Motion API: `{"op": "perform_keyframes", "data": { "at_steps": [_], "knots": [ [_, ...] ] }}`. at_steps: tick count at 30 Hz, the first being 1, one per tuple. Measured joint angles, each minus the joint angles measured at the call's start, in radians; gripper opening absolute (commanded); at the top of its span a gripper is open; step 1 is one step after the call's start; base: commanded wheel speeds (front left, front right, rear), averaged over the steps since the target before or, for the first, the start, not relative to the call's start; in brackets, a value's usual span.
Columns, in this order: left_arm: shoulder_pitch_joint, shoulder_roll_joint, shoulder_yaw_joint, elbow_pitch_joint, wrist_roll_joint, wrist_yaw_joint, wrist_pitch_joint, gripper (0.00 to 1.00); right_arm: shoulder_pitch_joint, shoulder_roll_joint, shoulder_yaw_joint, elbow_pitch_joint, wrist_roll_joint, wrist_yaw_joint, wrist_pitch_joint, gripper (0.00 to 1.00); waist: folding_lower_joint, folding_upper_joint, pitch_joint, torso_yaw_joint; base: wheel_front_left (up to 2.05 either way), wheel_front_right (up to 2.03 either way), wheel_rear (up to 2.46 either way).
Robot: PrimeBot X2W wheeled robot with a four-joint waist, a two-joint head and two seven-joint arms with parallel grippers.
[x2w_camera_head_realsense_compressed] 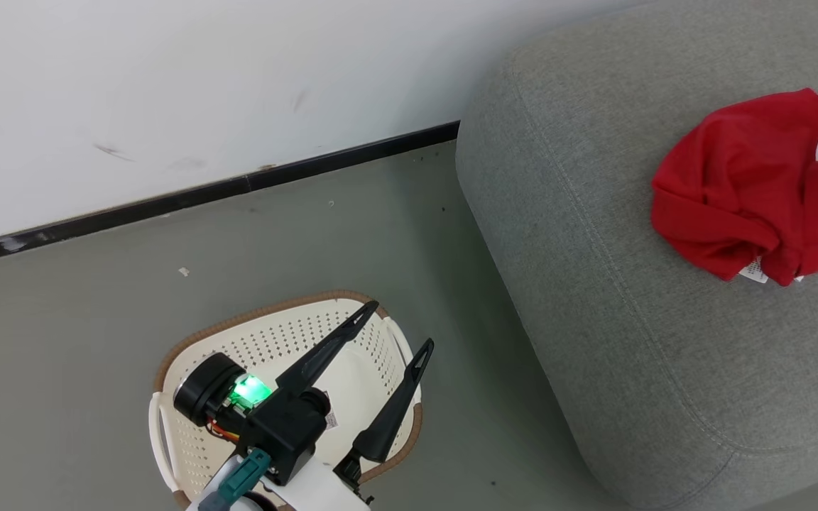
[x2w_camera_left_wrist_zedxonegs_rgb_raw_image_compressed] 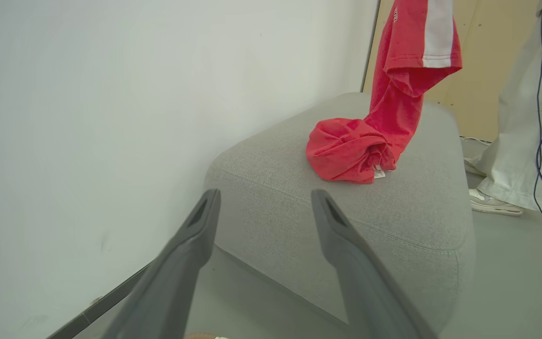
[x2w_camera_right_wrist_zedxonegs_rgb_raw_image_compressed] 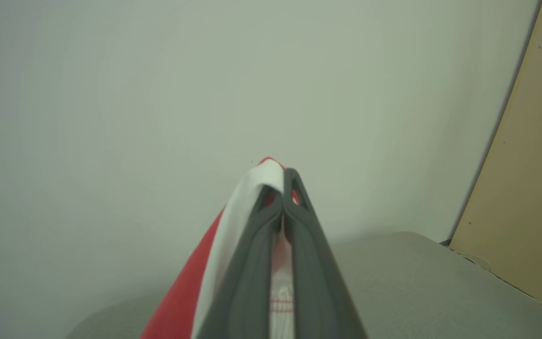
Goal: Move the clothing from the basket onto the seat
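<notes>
Fingers (x2w_camera_right_wrist_zedxonegs_rgb_raw_image_compressed: 257,263) of the right gripper (x2w_camera_right_wrist_zedxonegs_rgb_raw_image_compressed: 284,181) were pinched shut on the white-trimmed edge of the red clothing (x2w_camera_left_wrist_zedxonegs_rgb_raw_image_compressed: 346,146). They held it high, apparently so the cloth could settle gradually: its lower end lay bunched on the grey seat (x2w_camera_head_realsense_compressed: 593,298) while the rest hung from above. The left gripper (x2w_camera_head_realsense_compressed: 401,325) was spread wide and held nothing. It hovered over the basket (x2w_camera_head_realsense_compressed: 253,314) on the floor, probably to keep clear of the drop.

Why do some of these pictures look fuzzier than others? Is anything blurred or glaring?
Head view: crisp, evenly lit, one green lamp glowing by the left gripper. Left wrist view: its near fingers blur, the clothing and seat are sharp. Right wrist view: hazy throughout, right gripper soft.
</notes>
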Motion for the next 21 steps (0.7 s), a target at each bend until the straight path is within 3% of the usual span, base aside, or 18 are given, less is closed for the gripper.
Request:
{"op": "perform_keyframes", "data": {
  "at_steps": [11, 21],
  "knots": [
    [-0.034, 0.007, 0.002, -0.037, 0.026, 0.006, 0.017, 1.00, 0.046, 0.148, 0.130, 0.141, -0.053, 0.000, -0.053, 0.00, 0.0000, 0.0000, 0.072, 0.054, 0.00, 0.00, 0.00],
    [-0.069, 0.007, 0.000, -0.045, 0.028, 0.004, 0.017, 1.00, 0.104, 0.225, 0.139, 0.276, -0.086, 0.000, -0.088, 0.00, 0.0000, 0.0000, 0.124, 0.107, 0.00, 0.00, 0.00]
  ]
}}
